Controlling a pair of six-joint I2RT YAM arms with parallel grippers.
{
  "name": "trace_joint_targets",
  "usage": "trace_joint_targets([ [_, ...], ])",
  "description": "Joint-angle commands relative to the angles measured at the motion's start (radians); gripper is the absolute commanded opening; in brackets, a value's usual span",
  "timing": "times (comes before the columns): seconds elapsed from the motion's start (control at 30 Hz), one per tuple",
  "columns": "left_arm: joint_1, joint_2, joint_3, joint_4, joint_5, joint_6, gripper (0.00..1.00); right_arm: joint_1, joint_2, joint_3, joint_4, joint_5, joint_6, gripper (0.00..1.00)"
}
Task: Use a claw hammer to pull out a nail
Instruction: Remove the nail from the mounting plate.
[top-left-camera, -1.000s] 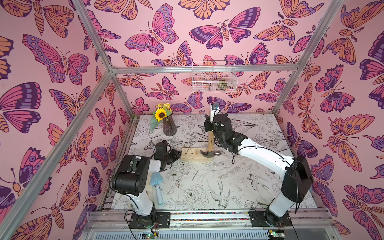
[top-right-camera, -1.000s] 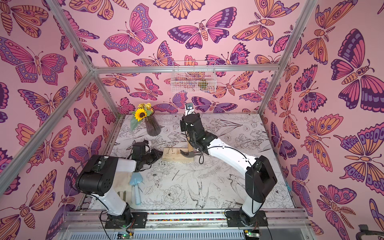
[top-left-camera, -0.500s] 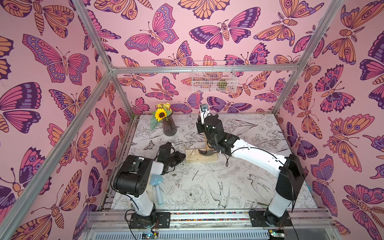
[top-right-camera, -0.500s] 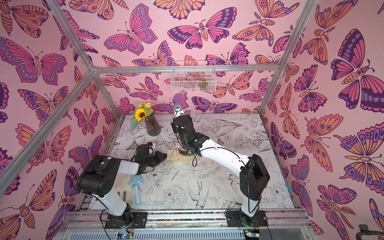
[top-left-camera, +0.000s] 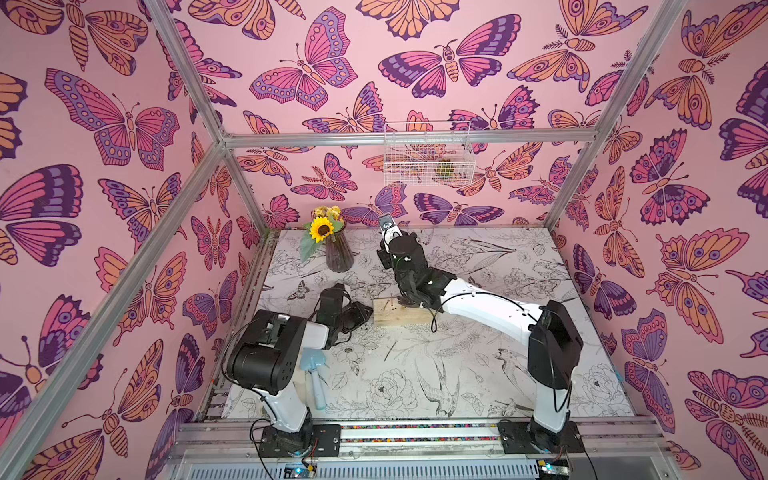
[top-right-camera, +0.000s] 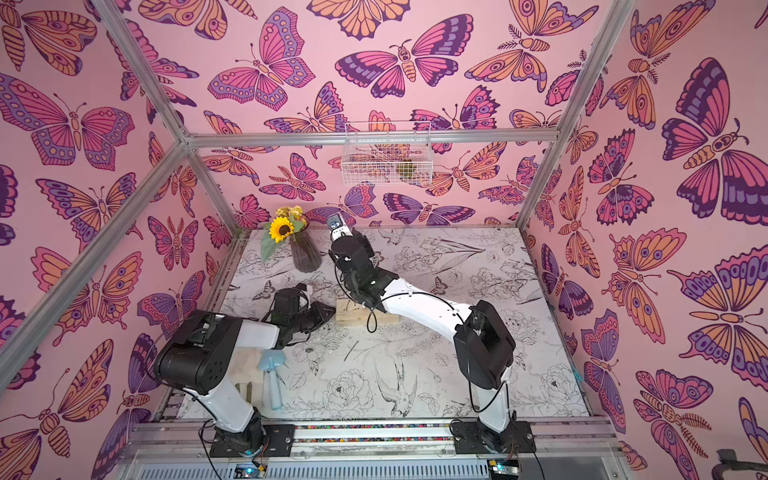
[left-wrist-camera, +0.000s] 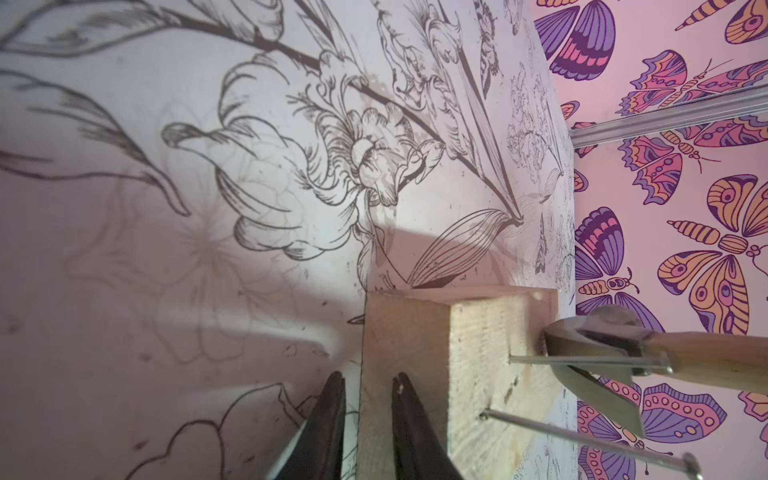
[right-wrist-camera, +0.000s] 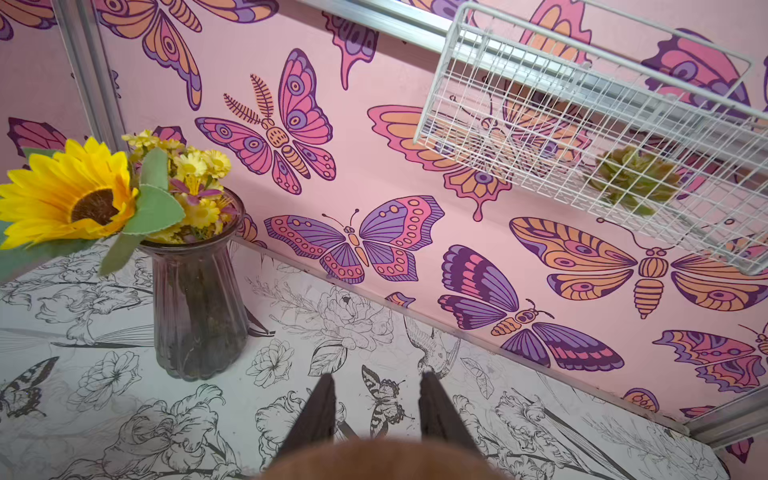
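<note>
Both my grippers are working: left gripper (left-wrist-camera: 365, 419) is up against the wood block's end, fingers partly open, while right gripper (right-wrist-camera: 376, 411), clamped on the claw hammer (left-wrist-camera: 615, 353), is levering the nail (left-wrist-camera: 582, 362) beside it.

Bare table (top-left-camera: 478, 374) near front; vase (top-left-camera: 338, 255) obstructing far-left corner.

Bright, even light in both top views; soft shadows and blurred near edges in the wrist views.

Flower vase (top-left-camera: 338, 257) — blue trowel (top-left-camera: 314, 376).
</note>
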Motion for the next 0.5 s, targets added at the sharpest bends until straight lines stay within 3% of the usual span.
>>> trace_joint_targets([
  [0.0, -0.007, 0.012, 0.019, 0.017, 0.026, 0.0, 0.25, 0.024, -0.007, 0.097, 0.117, 0.053, -0.081, 0.0],
  [0.47, -0.008, 0.015, 0.036, 0.021, 0.035, 0.002, 0.32, 0.052, 0.064, 0.161, 0.139, 0.109, -0.131, 0.0],
])
